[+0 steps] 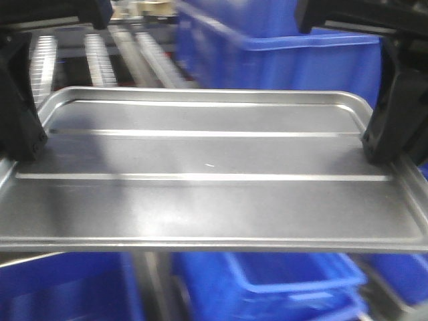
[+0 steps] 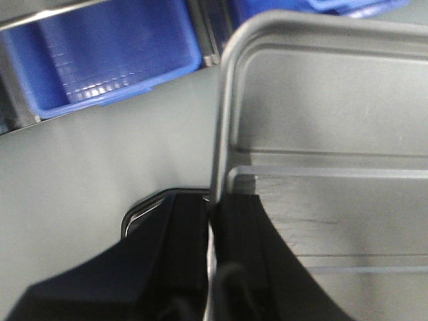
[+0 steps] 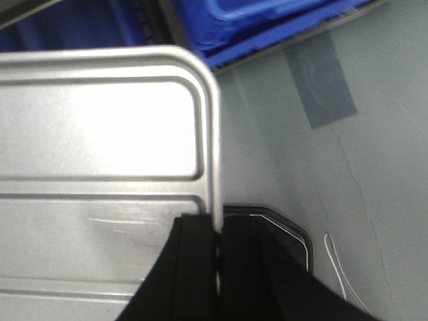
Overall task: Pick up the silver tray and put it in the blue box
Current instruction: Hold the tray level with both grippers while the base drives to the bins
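Front-facing view: left gripper, right gripper carry the tray.
Jaws clamped on its rim; keep level toward box.

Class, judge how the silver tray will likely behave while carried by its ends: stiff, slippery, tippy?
Probably stiff: the silver tray spans flat between left claw and right claw without sag. Likely slippery: smooth shiny metal, pinched only at thin rims, so it might tilt.
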### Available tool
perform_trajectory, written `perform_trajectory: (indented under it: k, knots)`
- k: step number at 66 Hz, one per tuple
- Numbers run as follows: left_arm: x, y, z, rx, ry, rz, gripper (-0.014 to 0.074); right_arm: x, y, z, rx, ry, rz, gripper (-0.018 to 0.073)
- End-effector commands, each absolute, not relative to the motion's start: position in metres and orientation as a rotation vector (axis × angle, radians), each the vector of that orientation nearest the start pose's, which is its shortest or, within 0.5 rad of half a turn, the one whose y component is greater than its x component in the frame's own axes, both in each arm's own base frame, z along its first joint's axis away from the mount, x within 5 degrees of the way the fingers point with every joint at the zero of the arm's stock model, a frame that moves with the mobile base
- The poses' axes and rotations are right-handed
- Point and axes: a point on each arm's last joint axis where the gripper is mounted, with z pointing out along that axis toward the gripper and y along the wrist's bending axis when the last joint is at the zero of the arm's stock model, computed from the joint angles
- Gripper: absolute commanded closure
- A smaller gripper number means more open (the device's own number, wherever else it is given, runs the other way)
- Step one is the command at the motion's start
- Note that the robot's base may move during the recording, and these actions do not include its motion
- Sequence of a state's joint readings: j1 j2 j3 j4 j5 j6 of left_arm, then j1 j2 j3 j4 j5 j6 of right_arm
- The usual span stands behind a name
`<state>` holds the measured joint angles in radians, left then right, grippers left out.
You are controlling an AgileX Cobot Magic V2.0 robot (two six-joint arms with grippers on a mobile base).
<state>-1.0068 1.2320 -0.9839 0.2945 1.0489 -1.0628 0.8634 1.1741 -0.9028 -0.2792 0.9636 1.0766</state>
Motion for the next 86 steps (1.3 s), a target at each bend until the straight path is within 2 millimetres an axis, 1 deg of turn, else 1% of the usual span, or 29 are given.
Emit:
perform_trajectory:
  k: [1, 86]
  knots:
    - [0.1394, -0.1724, 0.3139, 0.062, 2.667, -0.205, 0.0603, 0.1575, 0.1428, 0.3047, 0.119, 2.619, 0.219, 0.051]
    - [0.1393, -0.1722, 0.3138, 0.061, 2.668, -0.203, 0.0603, 0.1575, 0.1428, 0.3047, 0.119, 2.619, 0.219, 0.051]
